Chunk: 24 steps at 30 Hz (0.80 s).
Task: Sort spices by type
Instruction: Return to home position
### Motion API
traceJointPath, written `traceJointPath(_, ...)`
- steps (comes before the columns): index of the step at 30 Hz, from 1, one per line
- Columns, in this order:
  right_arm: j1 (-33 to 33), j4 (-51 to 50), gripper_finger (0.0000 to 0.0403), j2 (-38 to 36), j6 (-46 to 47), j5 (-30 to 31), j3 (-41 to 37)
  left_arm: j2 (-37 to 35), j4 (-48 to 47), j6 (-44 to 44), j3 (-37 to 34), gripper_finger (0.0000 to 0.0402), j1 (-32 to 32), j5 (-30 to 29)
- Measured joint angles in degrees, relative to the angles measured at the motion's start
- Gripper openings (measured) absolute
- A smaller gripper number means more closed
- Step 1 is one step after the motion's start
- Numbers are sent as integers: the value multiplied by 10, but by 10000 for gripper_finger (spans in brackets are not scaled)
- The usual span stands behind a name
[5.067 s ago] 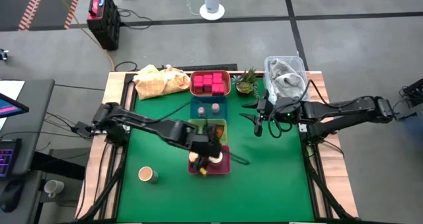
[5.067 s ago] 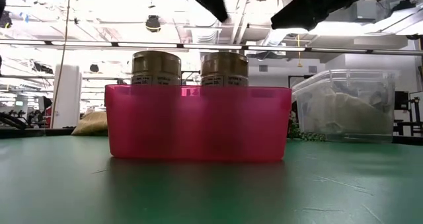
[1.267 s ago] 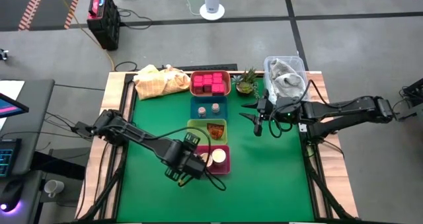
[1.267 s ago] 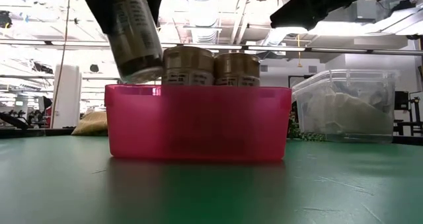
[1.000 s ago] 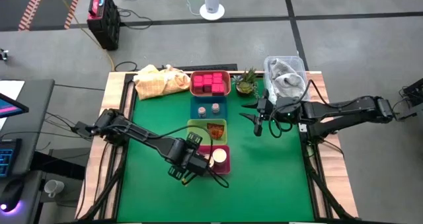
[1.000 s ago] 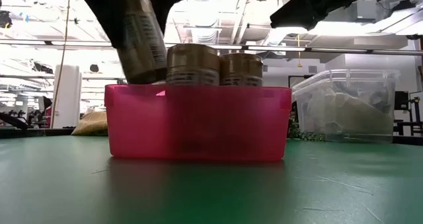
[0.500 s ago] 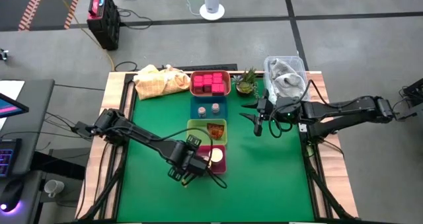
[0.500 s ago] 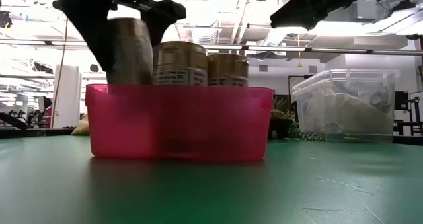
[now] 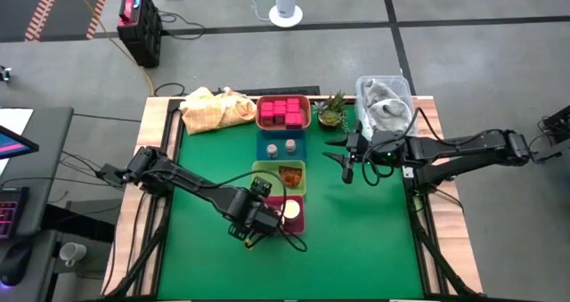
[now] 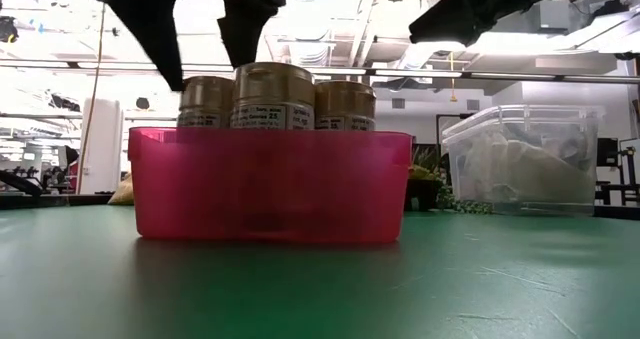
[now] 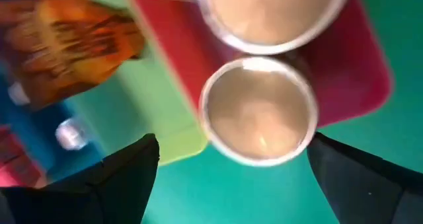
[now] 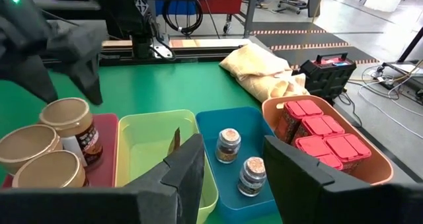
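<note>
Three round tan-topped jars (image 10: 272, 97) stand upright and touching one another in the red tray (image 10: 270, 194), the nearest of a row of four trays running away across the green table (image 9: 214, 159). The left gripper (image 10: 205, 67) hangs right over the leftmost jar with its fingers spread wide and nothing between them. Farther along, the orange-brown packet (image 9: 289, 174) lies in the yellow-green tray (image 9: 262, 170), two grey shaker jars (image 9: 290, 145) stand in the blue tray (image 9: 264, 142), and the pink-red cubes (image 9: 283, 111) fill the far salmon-pink tray (image 9: 308, 117), so every kind looks sorted. The right gripper (image 9: 347, 166) waits at the right of the table, fingers parted and empty. The jars look rigid, smooth-sided and fairly light; I would take one from above, across its body below the lid, though packed this tightly they leave little finger room.
</note>
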Motion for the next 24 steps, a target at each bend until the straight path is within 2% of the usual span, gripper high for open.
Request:
traceJointPath(2, 0, -1, 182, 0, 0, 0, 0, -7, -19, -16, 8, 368, 0, -21)
traceJointPath(5, 0, -2, 182, 0, 0, 0, 0, -39, -6, -42, -4, 362, 2, -24)
traceJointPath(12, 29, 17, 180, -27, -27, -9, -40, -155, 114, -73, -109, 352, 4, -17)
traceJointPath(15, 31, 45, 173, -85, -28, -7, -72, -225, 184, -96, -180, 352, 5, -26)
traceJointPath(24, 48, 34, 158, -318, -1, -5, -179, -412, 429, -125, -442, 351, 12, -51)
